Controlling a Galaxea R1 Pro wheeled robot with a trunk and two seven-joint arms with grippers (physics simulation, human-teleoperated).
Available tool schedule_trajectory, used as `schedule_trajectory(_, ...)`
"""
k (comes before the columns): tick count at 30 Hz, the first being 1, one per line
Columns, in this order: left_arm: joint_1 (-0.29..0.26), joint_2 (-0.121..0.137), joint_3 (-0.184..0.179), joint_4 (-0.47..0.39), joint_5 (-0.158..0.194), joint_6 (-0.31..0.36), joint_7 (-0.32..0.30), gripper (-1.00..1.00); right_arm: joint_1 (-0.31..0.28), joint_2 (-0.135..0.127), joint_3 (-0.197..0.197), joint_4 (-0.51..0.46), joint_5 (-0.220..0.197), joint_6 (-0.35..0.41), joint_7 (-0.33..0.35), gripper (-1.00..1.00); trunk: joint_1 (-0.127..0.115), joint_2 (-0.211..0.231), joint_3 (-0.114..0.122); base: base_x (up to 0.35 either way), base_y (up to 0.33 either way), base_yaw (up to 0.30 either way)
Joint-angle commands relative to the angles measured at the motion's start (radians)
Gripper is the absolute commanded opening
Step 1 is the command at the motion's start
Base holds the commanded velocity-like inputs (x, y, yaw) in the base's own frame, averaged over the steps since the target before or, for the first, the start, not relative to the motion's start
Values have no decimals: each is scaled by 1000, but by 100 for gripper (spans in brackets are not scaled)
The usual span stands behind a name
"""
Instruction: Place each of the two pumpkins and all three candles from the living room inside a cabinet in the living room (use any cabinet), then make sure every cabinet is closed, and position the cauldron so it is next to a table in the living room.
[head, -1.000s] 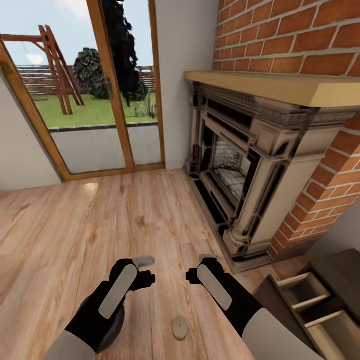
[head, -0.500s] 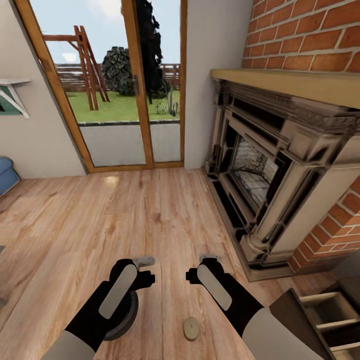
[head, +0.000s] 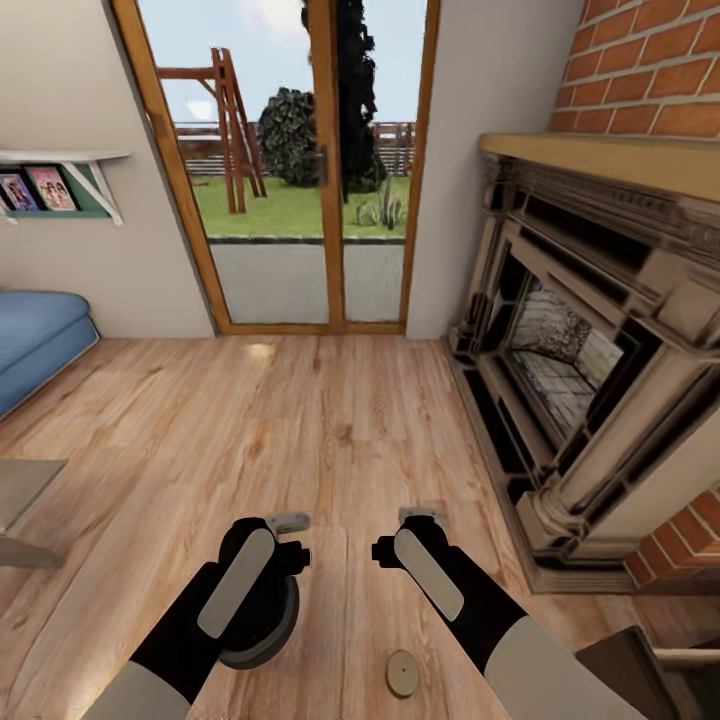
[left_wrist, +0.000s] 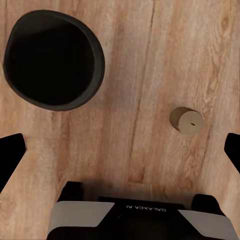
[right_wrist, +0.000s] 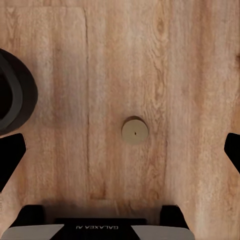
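Light wood planks run across the living room floor (head: 300, 420), and at the lower middle of the head view both arms hang low and forward over it, carried rather than reaching. The left gripper (left_wrist: 120, 150) and right gripper (right_wrist: 120, 150) each show fingertips far apart at the frame edges, spread wide and empty. The round-bellied matte black cauldron (head: 265, 625) stands upright on the floor at lower left, partly under the left forearm. A small tan cylindrical candle (head: 402, 673) sits near it, apart, probably the next pick. The grey table corner (head: 20, 500) shows at the left edge, well apart from the cauldron.
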Motion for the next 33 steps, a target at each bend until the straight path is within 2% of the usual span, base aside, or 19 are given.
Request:
schedule_trajectory(1, -1, 0, -1, -1, 10, 1, 10, 100, -1, 0, 2, -1, -9, 1, -10, 100, 0, -1, -2, 67, 97, 267)
schedule_trajectory(8, -1, 0, -2, -1, 10, 1, 11, 100, -1, 0, 2, -1, -9, 1, -10, 100, 0, -1, -7, 61, 37, 259)
schedule_trajectory(13, -1, 1, 0, -36, 8, 1, 12, 100, -1, -2, 1, -1, -9, 2, -10, 100, 0, -1, -8, 5, 2, 72)
schedule_trajectory(19, 0, 27, 9, -218, 17, 2, 12, 100, -2, -3, 0, -1, -10, 1, -10, 100, 0, -1, -9, 0, 0, 7)
schedule_trajectory(22, 2, 46, 12, -275, 19, 3, 12, 100, -1, -4, 0, -2, -11, 2, -10, 100, 0, -1, -9, 0, 0, 0)
schedule_trajectory(24, 3, 64, 14, -296, 21, 4, 12, 100, -1, -6, -1, -3, -13, 2, -10, 100, 0, -1, -9, 0, 0, 0)
schedule_trajectory(26, 3, 78, 30, -305, 23, 4, 12, 100, -1, -5, -1, -3, -15, 1, -10, 100, 0, -1, -9, 77, 34, 0)
schedule_trajectory(29, 4, 86, 59, -308, 25, 4, 12, 100, -2, -5, -1, -3, -15, 0, -10, 100, 0, -1, -9, 206, 79, 0)
schedule_trajectory(33, 4, 87, 69, -307, 25, 4, 11, 100, -2, -5, -1, -3, -14, 0, -10, 100, 0, -1, -8, 86, 21, 3)
